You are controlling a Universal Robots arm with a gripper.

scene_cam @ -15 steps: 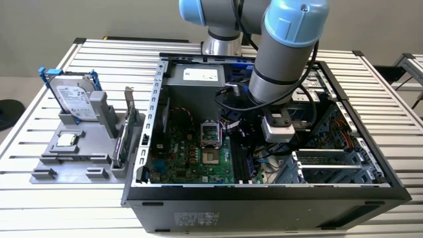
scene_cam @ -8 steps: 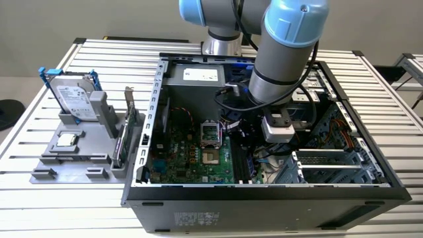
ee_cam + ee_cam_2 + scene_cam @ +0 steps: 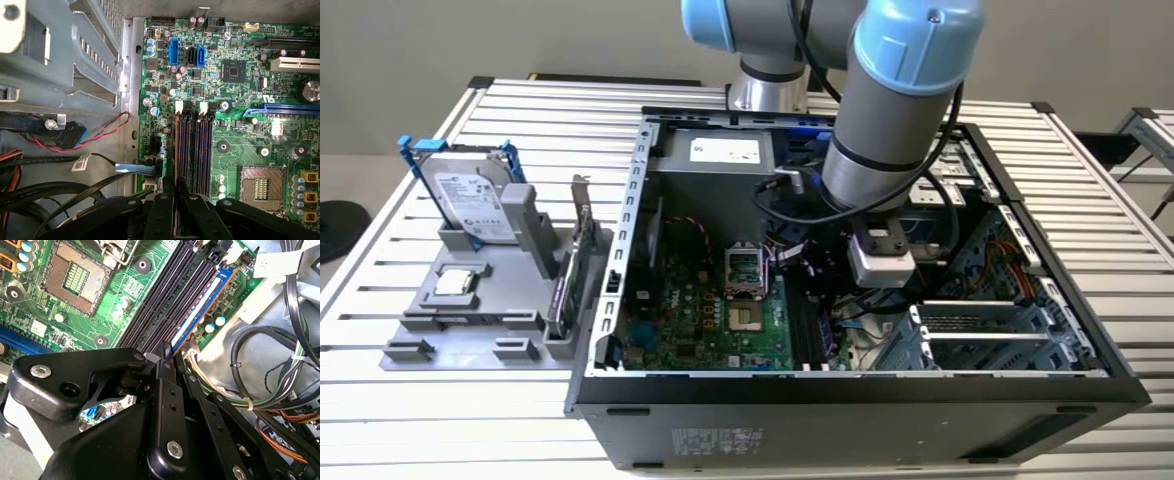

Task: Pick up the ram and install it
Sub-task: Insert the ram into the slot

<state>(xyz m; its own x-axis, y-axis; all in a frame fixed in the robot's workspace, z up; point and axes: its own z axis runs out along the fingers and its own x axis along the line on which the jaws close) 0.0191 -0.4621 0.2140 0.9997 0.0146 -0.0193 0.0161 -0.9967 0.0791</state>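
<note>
Black gripper (image 3: 167, 352) fingers, closed on the ram (image 3: 200, 310), hold the blue stick edge-down in the outermost of the memory slots (image 3: 192, 145), beside the processor socket (image 3: 75, 272). Good seating likely demands even, square downward pressure along the slot.

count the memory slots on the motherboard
4 memory slots side by side beside the processor socket: three empty, the one farthest from the socket carrying the ram, gripped by the gripper. In the wrist views the gripper hides their near ends.
</note>
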